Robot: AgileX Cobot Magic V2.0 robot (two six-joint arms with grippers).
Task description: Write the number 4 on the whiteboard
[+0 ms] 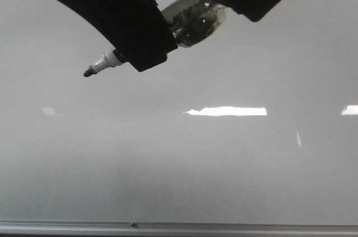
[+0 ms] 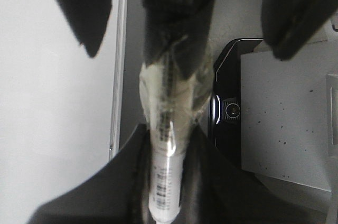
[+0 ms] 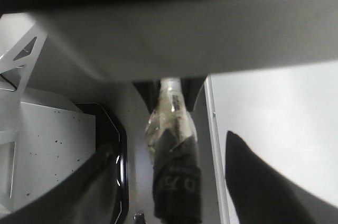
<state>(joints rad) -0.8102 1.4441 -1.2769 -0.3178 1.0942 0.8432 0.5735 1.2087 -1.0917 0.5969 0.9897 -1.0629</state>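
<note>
Front view shows the whiteboard (image 1: pixel 179 164) filling the frame, glossy and bare: no stroke of the number 4 shows on it, only bright reflections of lights. A grey rail (image 1: pixel 224 227) runs along its bottom edge.

The left hand (image 1: pixel 140 47) is clamped on the marker (image 1: pixel 193 22) near its writing end, and the uncapped dark tip (image 1: pixel 88 72) pokes out past the fingers, pointing down and to the left. The right hand (image 1: pixel 251 2) sits at the marker's taped, dark-sleeved rear. In the wrist views its fingers stand wide on either side of the sleeve and seem not to press it.

The step in hand looks like handing the marker from the left hand to the right. Whether the tip touches the surface cannot be told. To do it well, I judge the left hand should hold the marker still until the right hand has closed on it, then let go.

No container is clearly shown. A black rounded-edged object (image 2: pixel 232 109) lies beside a grey speckled surface (image 2: pixel 285 118); whether it is a tray cannot be told.
</note>
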